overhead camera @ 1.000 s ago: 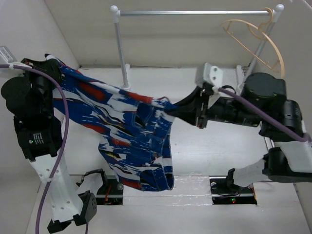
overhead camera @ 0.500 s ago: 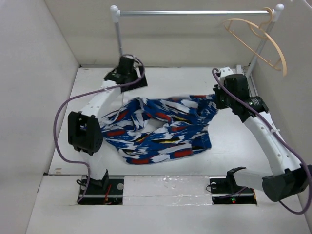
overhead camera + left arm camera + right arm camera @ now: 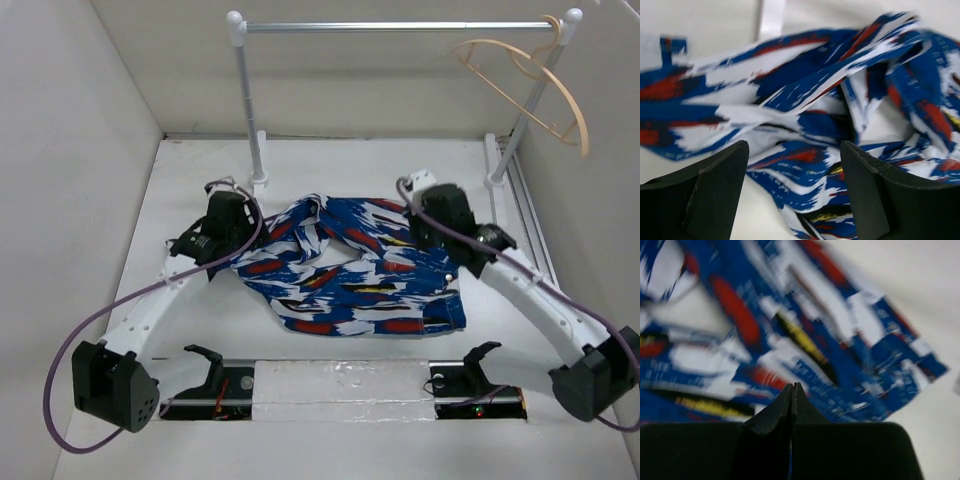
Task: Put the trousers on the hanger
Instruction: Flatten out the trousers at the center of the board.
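Observation:
The trousers (image 3: 360, 270), in a blue, white and red print, lie crumpled on the white table between the two arms. My left gripper (image 3: 240, 243) hangs low at their left edge, open, and the left wrist view shows the trousers (image 3: 805, 100) spread below the gap between the fingers (image 3: 720, 175) of the left gripper (image 3: 794, 145). My right gripper (image 3: 422, 232) sits over their upper right part. In the right wrist view the right gripper (image 3: 792, 386) is shut tip to tip with no cloth between, the trousers (image 3: 765, 325) blurred beyond. The tan hanger (image 3: 540, 85) hangs at the rail's right end.
A silver rail (image 3: 400, 26) on two white posts (image 3: 247, 110) spans the back of the table. White walls close in on the left and right. The arm bases and their cables sit along the near edge.
A second ago the trousers hung stretched in the air between both grippers. Both arms came down, the left gripper opened and let go, the right shut fully, and the trousers now lie on the table.

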### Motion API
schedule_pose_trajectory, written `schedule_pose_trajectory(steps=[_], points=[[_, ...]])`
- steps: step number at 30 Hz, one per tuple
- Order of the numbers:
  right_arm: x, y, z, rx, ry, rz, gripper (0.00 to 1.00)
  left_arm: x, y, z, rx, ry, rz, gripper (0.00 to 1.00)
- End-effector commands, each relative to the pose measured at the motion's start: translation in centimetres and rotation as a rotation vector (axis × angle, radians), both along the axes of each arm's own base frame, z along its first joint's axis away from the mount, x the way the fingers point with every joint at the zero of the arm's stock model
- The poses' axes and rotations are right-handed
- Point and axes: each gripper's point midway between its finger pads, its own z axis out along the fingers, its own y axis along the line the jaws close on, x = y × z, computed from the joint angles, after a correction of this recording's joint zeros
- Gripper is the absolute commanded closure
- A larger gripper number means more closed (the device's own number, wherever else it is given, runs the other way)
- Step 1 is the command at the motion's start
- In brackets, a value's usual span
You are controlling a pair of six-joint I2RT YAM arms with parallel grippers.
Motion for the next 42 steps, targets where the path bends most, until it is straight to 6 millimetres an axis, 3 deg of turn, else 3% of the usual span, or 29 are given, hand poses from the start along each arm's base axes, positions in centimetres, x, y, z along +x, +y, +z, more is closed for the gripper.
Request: schedule_pose_trajectory(steps=[1,3,4,5,6,9,11,12,17,22,23,24,26,27,30,31,35,37,38,39,41,42], points=[[-5.8,6.5,-2.3,0.112,0.036,0.274,1.0,-1.9,2.2,-2.7,0.012,0.056,0.153,0.31],[-9.4,10.7,-3.7,0.206,0.081,0.454,1.0,-2.7,2.3,-3.3,-0.001,0.071,0.165,0.3],[-10.7,12.3,-4.2,0.211,0.11,0.518,0.93,-3.1,1.4,-3.4,-0.042,0.083,0.13,0.3],[-13.2,14.4,-4.8,0.189,0.136,0.613,0.84,-3.6,1.0,-3.7,-0.069,0.093,0.119,0.3],[-14.1,15.5,-4.7,0.17,0.144,0.661,0.62,-4.6,0.8,-5.0,-0.079,0.141,0.109,0.31],[-17.7,19.0,-6.9,0.082,0.19,0.841,0.37,-6.8,0.3,-7.5,-0.138,0.221,0.113,0.34],[-18.8,20.8,-8.0,0.06,0.2,0.905,0.34,-7.3,-0.2,-8.1,-0.188,0.221,0.123,0.34],[-19.3,21.7,-8.2,0.057,0.19,0.932,0.32,-7.6,-0.2,-8.9,-0.214,0.24,0.16,0.29],[-17.9,22.6,-11.3,-0.021,0.187,0.918,0.3,-5.6,0.6,-12.0,-0.211,0.235,0.25,0.26],[-16.5,20.7,-14.6,-0.095,0.254,0.795,0.31,-2.3,1.4,-14.4,-0.133,0.222,0.292,0.31],[-15.6,19.7,-15.1,-0.104,0.259,0.72,0.31,-1.5,1.0,-13.9,-0.142,0.207,0.287,0.34],[-15.9,18.4,-16.4,-0.113,0.3,0.673,0.36,-0.9,0.9,-13.7,-0.146,0.194,0.286,0.58],[-15.8,16.9,-17.6,-0.113,0.338,0.592,0.46,-0.3,1.4,-12.9,-0.135,0.174,0.319,0.94],[-15.6,16.2,-18.2,-0.119,0.349,0.564,0.55,-0.2,1.2,-11.7,-0.122,0.171,0.317,1.0],[-15.4,13.9,-19.6,-0.131,0.362,0.495,0.94,-0.7,0.9,-7.5,-0.069,0.116,0.281,1.0],[-15.5,13.3,-20.1,-0.135,0.372,0.487,0.99,-1.0,0.8,-5.4,-0.087,0.078,0.268,1.0],[-14.3,12.6,-18.7,-0.114,0.326,0.472,1.0,-5.0,0.1,-0.2,-0.102,0.08,0.221,1.0],[-13.3,12.1,-17.8,-0.091,0.291,0.457,1.0,-6.4,0.8,5.0,-0.084,0.084,0.208,1.0],[-13.5,12.1,-18.0,-0.092,0.298,0.47,1.0,-6.2,0.7,4.5,-0.072,0.103,0.209,1.0],[-13.3,12.1,-17.4,-0.073,0.285,0.474,1.0,-6.5,0.9,7.7,-0.063,0.103,0.2,1.0],[-13.1,11.8,-17.3,-0.056,0.281,0.482,1.0,-6.0,-0.1,8.5,-0.015,0.194,0.149,1.0],[-13.1,11.5,-17.1,-0.042,0.275,0.482,1.0,-5.6,-0.7,10.8,-0.031,0.175,0.113,1.0]])
